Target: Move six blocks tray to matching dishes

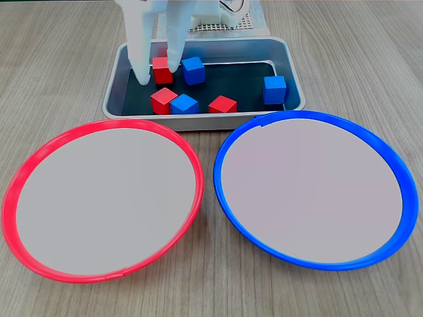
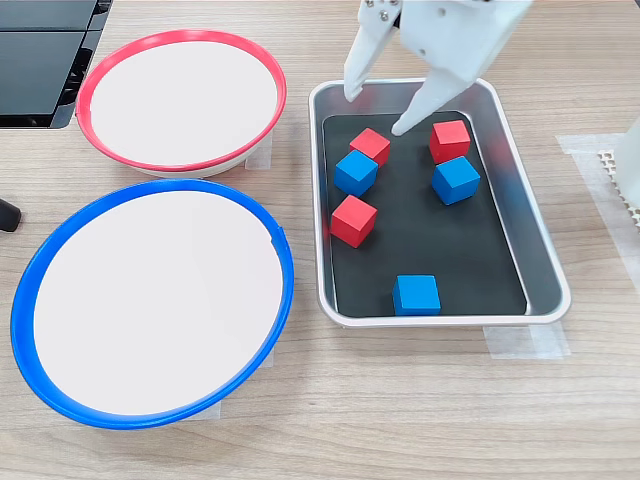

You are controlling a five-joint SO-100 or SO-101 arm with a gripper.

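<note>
- Two big round dishes are being seen closest to the camera in a fixed view: the red-rimmed dish (image 1: pixel 39 158) at about 8 o'clock and the blue-rimmed dish (image 1: pixel 228 142) at about 4 o'clock. Both are being left with nothing in them.
- Behind them, at 12 o'clock, the tray (image 1: pixel 198 122) is being used to hold all six blocks, three red and three blue.
- The gripper (image 1: pixel 157 76) is being held down into the tray with its two white fingers spread apart. Nothing is being pinched yet.
- One red block (image 1: pixel 162 69) is being framed between the fingertips, but the red one just in front of it is being judged as the next pick.
- A blue block (image 1: pixel 193 70) is being kept just beside it, at its 3 o'clock.
- In another fixed view, this nearer red block is being seen at 6 o'clock of the fingertips (image 2: pixel 405 126), so the aim looks on target.
- The blue block may be bumped, or the red one pushed away, if the fingers are being closed off-centre.
</note>
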